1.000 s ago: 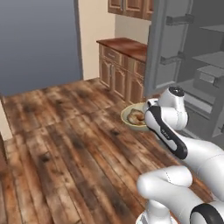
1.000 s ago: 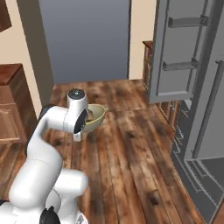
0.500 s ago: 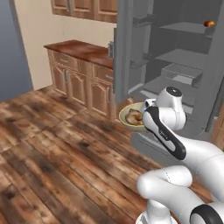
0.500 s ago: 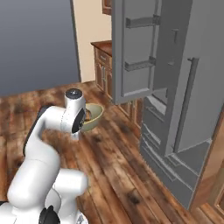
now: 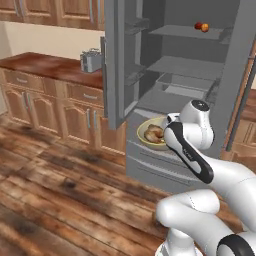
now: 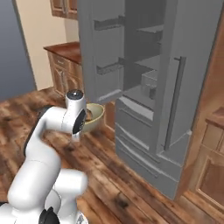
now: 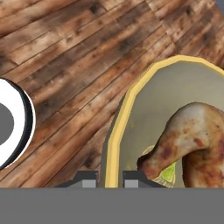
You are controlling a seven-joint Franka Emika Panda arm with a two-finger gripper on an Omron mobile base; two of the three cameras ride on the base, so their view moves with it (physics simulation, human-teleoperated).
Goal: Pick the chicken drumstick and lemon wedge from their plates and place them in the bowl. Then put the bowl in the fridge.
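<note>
Fingers (image 7: 135,176) pinch bowl (image 7: 114,144) rim — hand view adds lemon wedge (image 7: 169,174) under drumstick (image 7: 192,140).

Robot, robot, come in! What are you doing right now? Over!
Gripper pinched on the bowl rim, bowl held above the floor. Chicken drumstick and lemon wedge inside it. Fridge open ahead, shelves free in front.

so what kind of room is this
A home kitchen, rendered: a tall grey steel fridge stands open with its shelves showing, wooden cabinets run under a reddish-brown countertop, and a small metal toaster sits on it.
</note>
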